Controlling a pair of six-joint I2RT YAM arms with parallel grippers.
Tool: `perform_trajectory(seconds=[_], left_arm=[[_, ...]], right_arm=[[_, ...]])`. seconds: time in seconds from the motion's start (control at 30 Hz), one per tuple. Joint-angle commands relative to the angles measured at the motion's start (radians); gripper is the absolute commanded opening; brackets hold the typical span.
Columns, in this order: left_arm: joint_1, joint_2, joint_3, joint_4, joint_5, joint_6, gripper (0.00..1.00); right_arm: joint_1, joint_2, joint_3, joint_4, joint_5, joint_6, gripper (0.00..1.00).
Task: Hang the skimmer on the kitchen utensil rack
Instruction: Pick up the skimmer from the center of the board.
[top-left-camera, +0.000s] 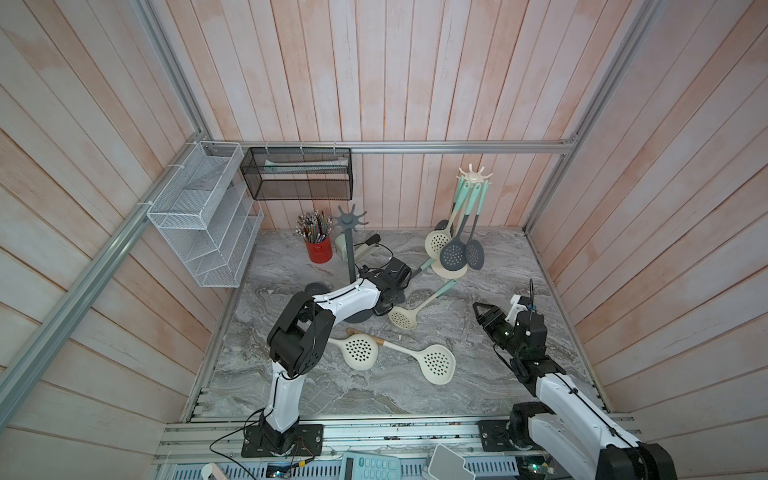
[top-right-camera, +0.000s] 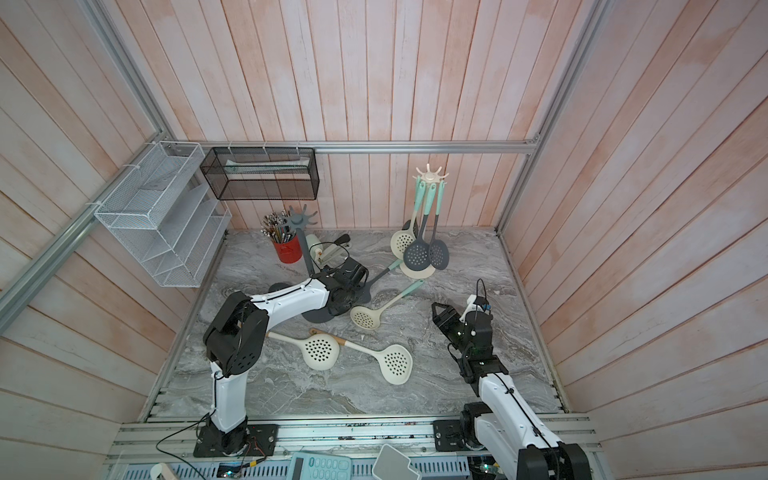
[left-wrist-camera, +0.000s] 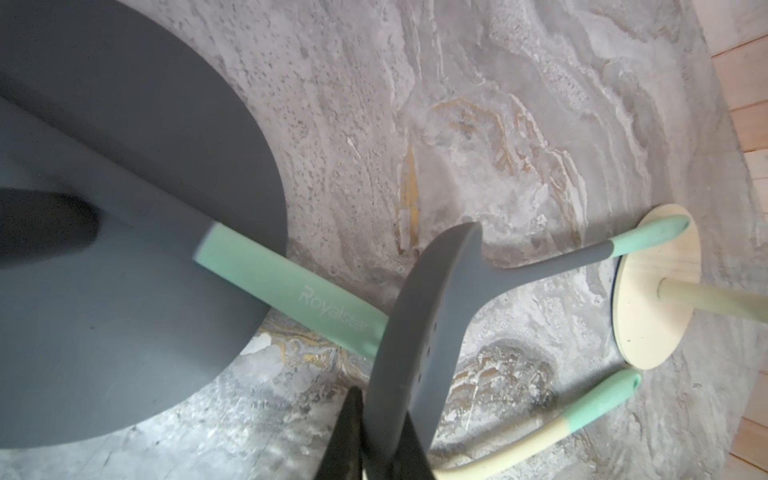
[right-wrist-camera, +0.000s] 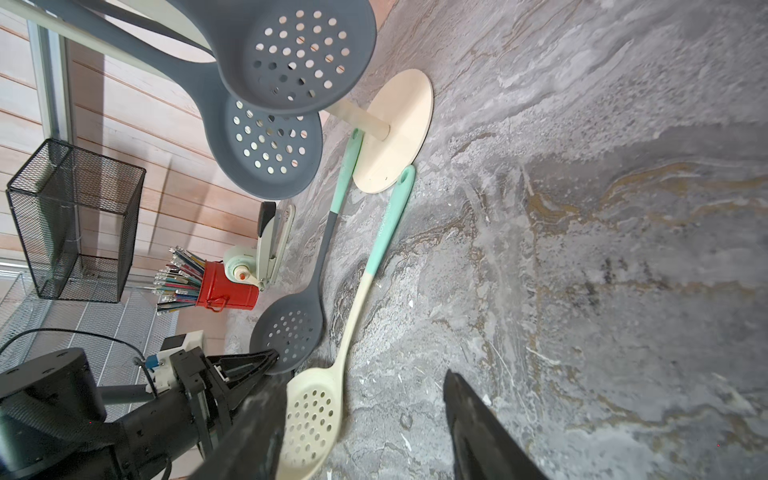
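Note:
My left gripper (left-wrist-camera: 384, 440) is shut on the bowl rim of a grey skimmer (left-wrist-camera: 428, 328), which stands edge-on just above the marble. Its handle runs away to a teal tip (left-wrist-camera: 648, 235) lying on the round base of the cream rack (left-wrist-camera: 652, 316). In both top views this gripper (top-left-camera: 395, 296) sits low beside the empty grey utensil rack (top-left-camera: 351, 245). The cream rack (top-left-camera: 473, 176) at the back right carries several hung skimmers. Above the table's right half, my right gripper (top-left-camera: 478, 307) (right-wrist-camera: 365, 415) is open and holds nothing.
A cream skimmer with a teal handle (top-left-camera: 415, 309) lies between the arms. Two cream skimmers (top-left-camera: 359, 353) (top-left-camera: 438, 363) lie nearer the front. Another teal-ended handle (left-wrist-camera: 291, 299) crosses the grey rack's base (left-wrist-camera: 124, 166). A red pencil tin (top-left-camera: 319, 251) and wire baskets (top-left-camera: 199, 216) stand at the back left.

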Motion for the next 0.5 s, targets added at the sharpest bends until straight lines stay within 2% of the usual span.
perform_trajectory(seconds=[0.0,0.07,0.13,0.47], left_arm=[[0.003,-0.016,0.006,0.022,-0.033,-0.007,0.09],[0.002,-0.036,-0.013,0.033,-0.035,-0.015,0.03],[0.001,-0.051,-0.028,0.038,-0.040,-0.030,0.02],[-0.008,-0.068,-0.034,-0.022,-0.032,-0.084,0.02]], right_arm=[[-0.005,-0.019,-0.015,-0.016,0.019,-0.007,0.61],[-0.005,-0.024,-0.016,-0.022,0.021,-0.007,0.61],[-0.005,-0.029,-0.016,-0.026,0.021,-0.007,0.61],[-0.007,-0.049,-0.015,-0.038,0.015,-0.007,0.61]])
